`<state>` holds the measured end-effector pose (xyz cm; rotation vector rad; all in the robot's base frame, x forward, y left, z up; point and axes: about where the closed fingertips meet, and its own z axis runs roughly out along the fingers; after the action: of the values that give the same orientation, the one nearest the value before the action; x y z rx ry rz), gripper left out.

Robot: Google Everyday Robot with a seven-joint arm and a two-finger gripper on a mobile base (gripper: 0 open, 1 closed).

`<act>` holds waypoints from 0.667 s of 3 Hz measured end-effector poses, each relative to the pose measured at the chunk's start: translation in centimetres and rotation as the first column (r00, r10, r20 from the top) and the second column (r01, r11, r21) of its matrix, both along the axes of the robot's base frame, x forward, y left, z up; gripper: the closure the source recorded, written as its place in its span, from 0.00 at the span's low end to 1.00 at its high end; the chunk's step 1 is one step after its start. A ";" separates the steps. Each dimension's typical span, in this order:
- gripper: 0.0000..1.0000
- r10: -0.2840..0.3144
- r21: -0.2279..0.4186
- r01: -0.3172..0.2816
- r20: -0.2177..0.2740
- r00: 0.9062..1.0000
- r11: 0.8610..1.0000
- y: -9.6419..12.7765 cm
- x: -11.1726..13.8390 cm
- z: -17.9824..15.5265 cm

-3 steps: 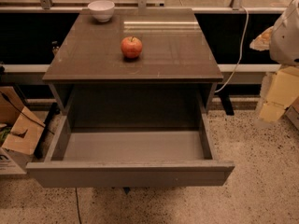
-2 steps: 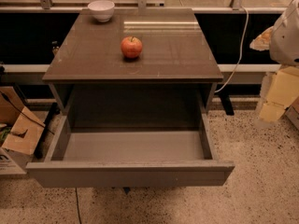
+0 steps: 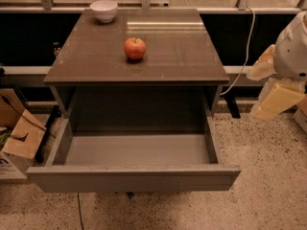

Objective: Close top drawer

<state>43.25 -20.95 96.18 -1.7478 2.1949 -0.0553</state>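
The top drawer [image 3: 134, 178] is pulled far out of the grey-brown cabinet toward the camera. It is a wide, shallow box with a plain flat front panel and nothing inside. My gripper [image 3: 273, 99] hangs at the right edge of the camera view, below the white arm housing [image 3: 292, 47]. It is to the right of the cabinet, above the floor, apart from the drawer and touching nothing.
A red apple [image 3: 135, 48] and a white bowl [image 3: 104, 10] sit on the cabinet top [image 3: 182, 56]. Cardboard boxes [image 3: 17, 133] lie on the floor at the left. A white cable [image 3: 247, 47] hangs at the back right. Speckled floor [image 3: 268, 176] lies to the right.
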 end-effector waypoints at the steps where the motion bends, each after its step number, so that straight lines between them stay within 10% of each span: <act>1: 0.61 0.029 0.047 -0.026 -0.063 0.998 0.999 0.6 -1.1 -3.6; 2: 0.85 0.051 0.090 -0.041 -0.108 0.993 0.995 1.8 -2.5 -7.7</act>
<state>40.76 -19.10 88.49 -1.7913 2.1965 0.1502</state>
